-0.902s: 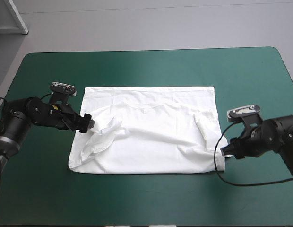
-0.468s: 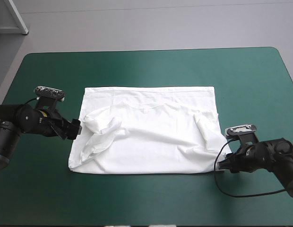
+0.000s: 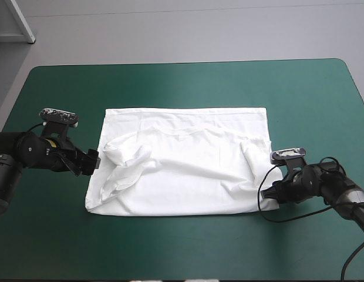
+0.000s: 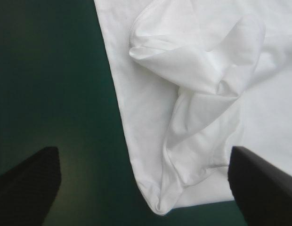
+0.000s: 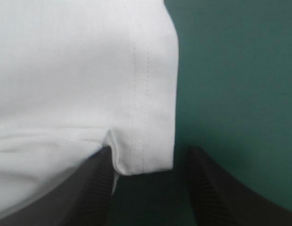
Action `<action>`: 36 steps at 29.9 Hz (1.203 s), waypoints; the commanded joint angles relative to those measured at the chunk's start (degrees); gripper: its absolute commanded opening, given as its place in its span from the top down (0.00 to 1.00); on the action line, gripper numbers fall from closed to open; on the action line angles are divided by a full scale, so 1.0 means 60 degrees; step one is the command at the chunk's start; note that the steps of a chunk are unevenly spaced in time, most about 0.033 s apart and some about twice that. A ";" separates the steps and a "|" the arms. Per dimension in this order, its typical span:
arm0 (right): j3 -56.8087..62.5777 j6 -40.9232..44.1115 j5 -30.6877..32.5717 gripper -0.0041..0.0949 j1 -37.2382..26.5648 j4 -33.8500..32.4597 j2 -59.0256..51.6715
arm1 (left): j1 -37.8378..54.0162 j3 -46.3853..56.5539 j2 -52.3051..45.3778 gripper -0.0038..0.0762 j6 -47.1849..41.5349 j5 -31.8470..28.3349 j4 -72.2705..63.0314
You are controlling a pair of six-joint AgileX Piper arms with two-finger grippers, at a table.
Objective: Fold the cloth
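Note:
The white T-shirt (image 3: 188,170) lies spread as a rectangle mid-table, with a rumpled sleeve (image 3: 126,158) folded inward on its left side. Just off the shirt's left edge, my left gripper (image 3: 93,161) is high over the cover. In the left wrist view the left gripper (image 4: 142,150) is open, and the T-shirt (image 4: 193,70) edge and near left corner lie ahead between the fingers. At the shirt's near right corner, my right gripper (image 3: 268,195) is down on the table. The right wrist view shows the right gripper (image 5: 150,153) open, with the T-shirt's (image 5: 66,70) hemmed corner between the fingers.
The teal-green cover (image 3: 182,82) shows bare around the shirt on all sides. The table's left edge is close behind the left arm, and the near edge lies a short way from the right arm.
My left gripper has drawn back leftward off the sleeve to beside the shirt's edge. My right gripper dropped lower, then moved left to the near right corner.

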 commanded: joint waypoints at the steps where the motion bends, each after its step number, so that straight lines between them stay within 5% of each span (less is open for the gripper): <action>1: -0.0122 -0.0036 -0.0517 0.64 -0.0062 -0.0055 0.0009 | -0.0075 -0.0316 -0.0257 0.07 -0.0191 -0.0440 -0.0067; 7: -0.0176 0.0010 -0.0462 0.88 -0.0062 -0.0126 -0.0369 | -0.0075 -0.0316 -0.0257 0.07 -0.0191 -0.0512 -0.0067; 18: -0.0463 0.0106 0.0478 0.97 -0.0062 -0.0206 -0.1532 | -0.0075 -0.0316 -0.0257 0.07 -0.0191 -0.0764 -0.0105; 21: -0.0851 -0.0387 0.0697 0.97 -0.0041 0.0435 -0.1814 | -0.0075 -0.0316 -0.0257 0.07 -0.0191 -0.0781 -0.0105; 30: -0.2212 -0.3107 0.1143 0.97 -0.0041 0.4629 -0.1435 | -0.0075 -0.0316 -0.0257 0.07 -0.0191 -0.0783 -0.0137; 36: -0.2384 -0.3476 0.1640 0.97 -0.0041 0.5017 -0.0380 | -0.0075 -0.0316 -0.0257 0.07 -0.0191 -0.0745 -0.0137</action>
